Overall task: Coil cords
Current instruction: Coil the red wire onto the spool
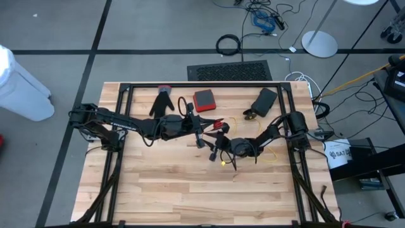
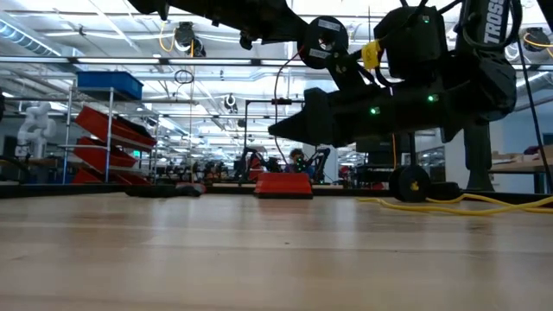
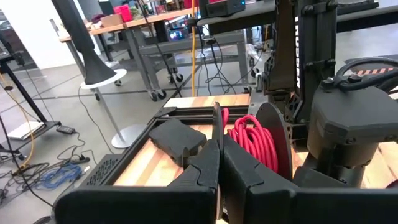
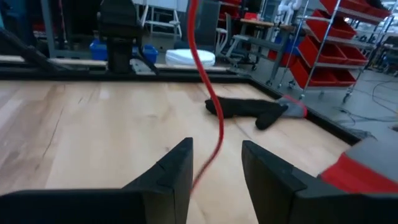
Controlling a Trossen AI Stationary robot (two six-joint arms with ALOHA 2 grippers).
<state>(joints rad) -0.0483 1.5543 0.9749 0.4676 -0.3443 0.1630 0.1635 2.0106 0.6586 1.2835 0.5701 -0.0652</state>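
Observation:
A thin red cord [image 4: 211, 106] runs down from above and passes between the open fingers of my right gripper [image 4: 216, 171], which is low over the table's middle [image 1: 216, 152]. Whether the fingers touch it I cannot tell. More of the red cord sits in a coil [image 3: 252, 140] just beyond my left gripper [image 3: 217, 158], which is shut on the rim of the cord's black spool above the table's middle [image 1: 204, 134]. A long yellow cord [image 2: 467, 205] lies loose on the table near the right arm's base [image 1: 271, 156]. Black cords show on the floor. My left gripper pinches the rim of the black spool between its two fingers. The fingers lie about level, pointing toward the table's right side. The spool is lifted clear of the table and its rim stands up out of the fingertips, with the coil close beyond them.
A black glove [image 1: 163, 101] and a red box [image 1: 204, 100] lie at the far side of the table, with a black pouch [image 1: 264, 99] at the far right. The near half of the wooden table [image 1: 190, 196] is bare. A black frame [image 1: 202, 84] rims the table.

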